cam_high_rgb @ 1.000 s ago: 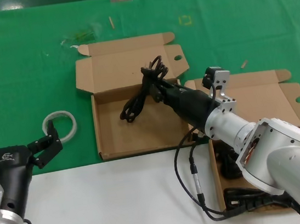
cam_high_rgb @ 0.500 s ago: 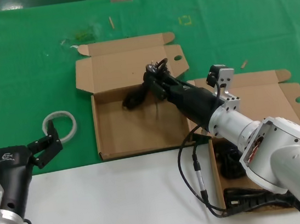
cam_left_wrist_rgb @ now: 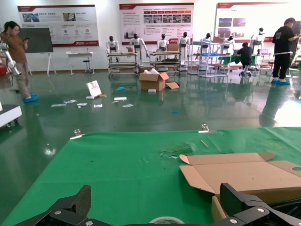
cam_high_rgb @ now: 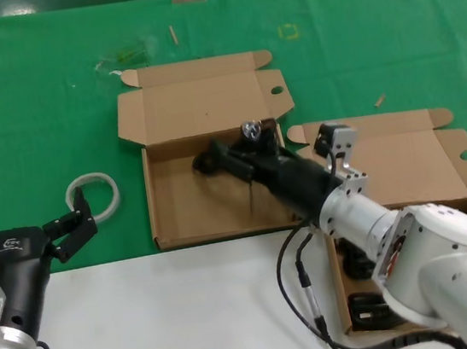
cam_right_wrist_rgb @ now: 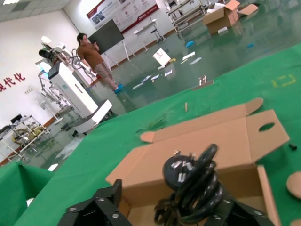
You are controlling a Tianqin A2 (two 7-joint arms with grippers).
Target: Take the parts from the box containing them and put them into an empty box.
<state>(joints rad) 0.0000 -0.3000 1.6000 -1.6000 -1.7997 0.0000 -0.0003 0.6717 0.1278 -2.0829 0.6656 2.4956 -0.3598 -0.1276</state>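
In the left box [cam_high_rgb: 181, 200], right gripper [cam_high_rgb: 229, 156] releasing 1 cord [cam_right_wrist_rgb: 193, 186]; left gripper [cam_high_rgb: 52, 237] spread apart near the tape ring [cam_high_rgb: 93, 195].

Matt brown cardboard box [cam_high_rgb: 178, 208], glossy black rubber cord [cam_right_wrist_rgb: 195, 188], green cloth table cover [cam_high_rgb: 35, 106].

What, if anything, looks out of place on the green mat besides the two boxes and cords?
A whitish tape ring lies loose on the green mat by the left gripper, outside both boxes. Small scraps litter the mat behind the far box.
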